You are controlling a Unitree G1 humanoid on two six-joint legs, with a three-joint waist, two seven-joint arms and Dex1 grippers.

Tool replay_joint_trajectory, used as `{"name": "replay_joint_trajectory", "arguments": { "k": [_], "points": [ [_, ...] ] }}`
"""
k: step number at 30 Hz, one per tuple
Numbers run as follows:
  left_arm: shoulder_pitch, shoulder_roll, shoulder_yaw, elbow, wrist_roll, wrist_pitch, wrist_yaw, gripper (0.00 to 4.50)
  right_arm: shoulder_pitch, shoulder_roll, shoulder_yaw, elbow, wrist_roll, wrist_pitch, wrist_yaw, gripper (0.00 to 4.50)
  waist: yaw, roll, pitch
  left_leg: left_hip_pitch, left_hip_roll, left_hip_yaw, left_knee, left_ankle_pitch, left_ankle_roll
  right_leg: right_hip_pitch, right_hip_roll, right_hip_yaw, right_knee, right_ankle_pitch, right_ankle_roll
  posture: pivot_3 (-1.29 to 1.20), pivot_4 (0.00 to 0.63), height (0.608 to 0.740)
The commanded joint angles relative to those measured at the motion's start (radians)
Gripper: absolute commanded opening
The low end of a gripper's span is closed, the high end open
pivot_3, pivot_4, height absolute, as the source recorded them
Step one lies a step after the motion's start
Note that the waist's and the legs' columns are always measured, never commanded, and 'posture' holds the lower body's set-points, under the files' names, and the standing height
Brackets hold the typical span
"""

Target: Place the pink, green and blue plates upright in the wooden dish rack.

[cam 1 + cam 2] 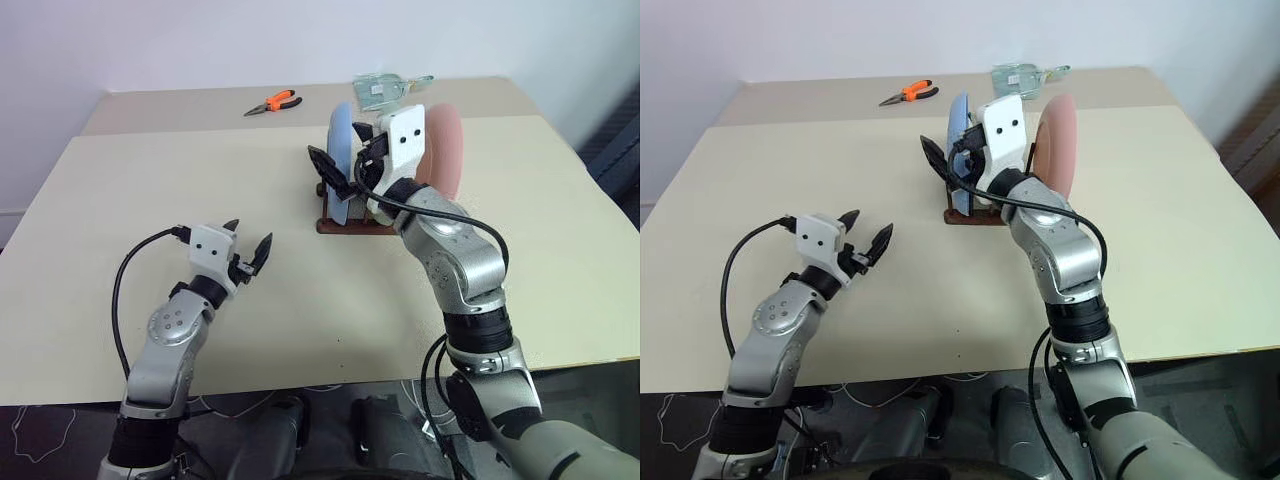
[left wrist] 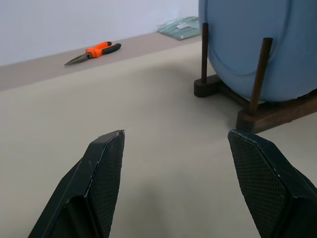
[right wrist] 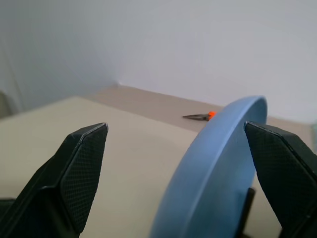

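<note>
Standing upright in rack [image 2: 257, 111], blue plate [image 3: 213, 168] – between right fingers [image 3: 81, 163], spread, untouching, left fingers [image 2: 106, 168] apart.

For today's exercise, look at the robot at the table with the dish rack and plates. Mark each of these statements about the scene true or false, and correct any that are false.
1. The blue plate stands upright in the wooden dish rack. True.
2. The right gripper is clamped shut on the blue plate. False: its fingers are spread wide on either side of the plate's rim.
3. The left gripper holds the pink plate. False: it is open and empty above the table; the pink plate stands upright behind the right arm.
4. Orange-handled pliers lie at the far side of the table. True.
</note>
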State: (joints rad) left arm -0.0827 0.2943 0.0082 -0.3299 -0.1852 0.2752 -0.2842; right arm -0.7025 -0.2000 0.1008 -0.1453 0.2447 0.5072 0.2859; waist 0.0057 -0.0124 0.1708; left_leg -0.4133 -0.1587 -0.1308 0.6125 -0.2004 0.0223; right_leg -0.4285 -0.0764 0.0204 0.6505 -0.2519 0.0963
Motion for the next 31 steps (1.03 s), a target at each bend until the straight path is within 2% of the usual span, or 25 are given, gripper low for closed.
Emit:
{"name": "replay_joint_trajectory", "arguments": {
  "k": [1,5,10,12,15,17,20,23,31],
  "points": [
    [-0.005,-0.002,-0.008,-0.043,0.008,-0.007,-0.004,3.42,-0.055,-0.09,0.034,-0.014,-0.129,-0.14,0.034,4.49,0.002,0.0,0.0,0.0,0.0,0.0,0.0,0.0,0.0,0.0,0.0,0.0,0.0,0.0,0.0,0.0,0.15,0.727],
    [-0.009,0.004,0.002,-0.04,0.008,-0.006,-0.004,3.42,-0.048,-0.165,-0.037,-0.042,-0.135,-0.212,0.061,4.49,0.006,0.0,0.0,0.0,0.0,0.0,0.0,0.0,0.0,0.001,0.0,0.0,-0.001,0.0,0.0,0.0,0.15,0.727],
    [-0.004,0.047,0.044,0.009,0.01,-0.023,-0.027,3.42,0.121,-0.375,-0.329,-0.081,0.046,-0.22,0.242,4.49,0.022,-0.001,0.0,-0.001,0.0,-0.002,0.001,-0.001,0.001,0.002,-0.001,-0.003,-0.003,0.0,0.0,0.0,0.15,0.727],
    [-0.008,0.065,0.048,0.044,0.014,-0.042,-0.044,3.42,0.196,-0.409,-0.463,-0.056,0.123,-0.184,0.244,4.49,0.032,-0.001,0.0,-0.001,0.0,-0.002,0.001,-0.002,0.002,0.003,-0.001,-0.004,-0.005,0.0,0.001,0.0,0.15,0.727],
    [-0.024,0.07,0.045,0.086,0.017,-0.061,-0.055,3.42,0.309,-0.431,-0.566,-0.007,0.162,-0.172,0.255,4.49,0.031,0.001,0.001,-0.001,0.0,0.0,0.001,-0.002,0.003,0.002,-0.001,-0.002,-0.004,0.0,0.001,0.0,0.15,0.727],
    [-0.026,0.073,0.045,0.104,0.019,-0.07,-0.068,3.42,0.404,-0.444,-0.565,0.006,0.145,-0.192,0.296,4.49,0.032,0.001,0.001,-0.001,0.001,0.0,0.001,-0.002,0.003,0.002,-0.001,-0.002,-0.004,0.0,0.0,0.0,0.15,0.727],
    [-0.028,0.068,0.031,0.114,0.035,-0.077,-0.071,3.42,0.472,-0.458,-0.542,0.031,0.13,-0.217,0.338,4.49,0.027,0.004,0.001,-0.001,0.001,0.001,0.001,-0.001,0.004,0.002,-0.002,-0.002,-0.004,-0.001,0.0,0.0,0.15,0.727],
    [0.006,0.078,0.04,0.106,0.039,-0.083,-0.082,3.42,0.571,-0.444,-0.46,0.063,0.058,-0.267,0.359,4.49,0.029,0.005,0.001,-0.001,0.001,0.001,0.001,-0.001,0.004,0.002,-0.002,-0.002,-0.004,-0.001,0.0,0.0,0.15,0.727],
    [0.047,0.064,0.041,0.09,0.066,-0.094,-0.053,3.42,0.54,-0.428,-0.381,0.183,-0.006,-0.351,0.342,4.49,0.033,0.005,0.001,-0.001,0.001,0.002,0.002,-0.002,0.003,0.003,-0.002,-0.002,-0.004,-0.001,0.0,0.0,0.15,0.727]
  ]
}}
